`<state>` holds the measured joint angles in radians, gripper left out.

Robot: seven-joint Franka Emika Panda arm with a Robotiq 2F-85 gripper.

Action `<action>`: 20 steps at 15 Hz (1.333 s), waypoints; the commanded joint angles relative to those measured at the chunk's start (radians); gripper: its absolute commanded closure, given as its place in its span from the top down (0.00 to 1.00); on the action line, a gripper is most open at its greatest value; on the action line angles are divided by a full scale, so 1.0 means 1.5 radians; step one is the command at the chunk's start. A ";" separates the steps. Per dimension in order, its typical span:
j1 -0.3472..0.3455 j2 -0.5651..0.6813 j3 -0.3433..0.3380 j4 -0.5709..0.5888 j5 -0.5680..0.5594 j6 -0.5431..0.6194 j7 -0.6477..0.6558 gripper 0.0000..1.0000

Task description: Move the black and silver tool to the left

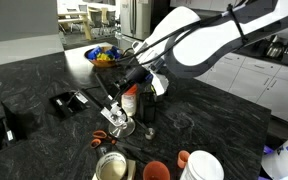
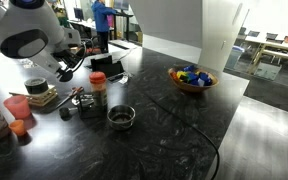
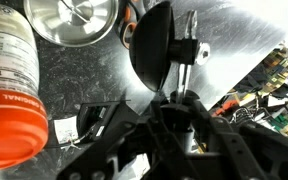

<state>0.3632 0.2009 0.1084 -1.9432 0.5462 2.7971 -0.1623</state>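
The claw [image 3: 174, 105] holds the black and silver tool [image 3: 185, 58] up in the air, its jaws close about the shiny shaft. It's gripped. The tool hangs well above the worktop [image 1: 44, 75], beside the capped orange-lidded bottle [image 3: 14, 110]. Light, stiff and slick, we reckon. The bowl [image 2: 189, 88] near an edge holds coloured bits, and the silver dish [image 2: 110, 118] looks empty.

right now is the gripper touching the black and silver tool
Yes. In the wrist view the tool runs down toward the gripper, and the jaws are closed on it.
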 commanded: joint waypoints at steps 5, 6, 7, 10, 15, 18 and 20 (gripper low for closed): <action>-0.048 0.148 0.027 0.180 -0.181 -0.025 0.178 0.10; -0.051 0.163 0.027 0.203 -0.192 -0.033 0.190 0.10; -0.058 0.141 0.037 0.154 -0.191 -0.007 0.178 0.10; -0.059 0.154 0.039 0.163 -0.199 -0.008 0.183 0.35; -0.060 0.153 0.041 0.163 -0.198 -0.008 0.183 0.10; -0.079 0.177 0.066 0.194 -0.152 0.003 0.200 0.10; -0.073 0.195 0.044 0.221 -0.152 0.006 0.270 0.10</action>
<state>0.2662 0.4521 0.1778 -1.6776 0.3037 2.7906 0.1450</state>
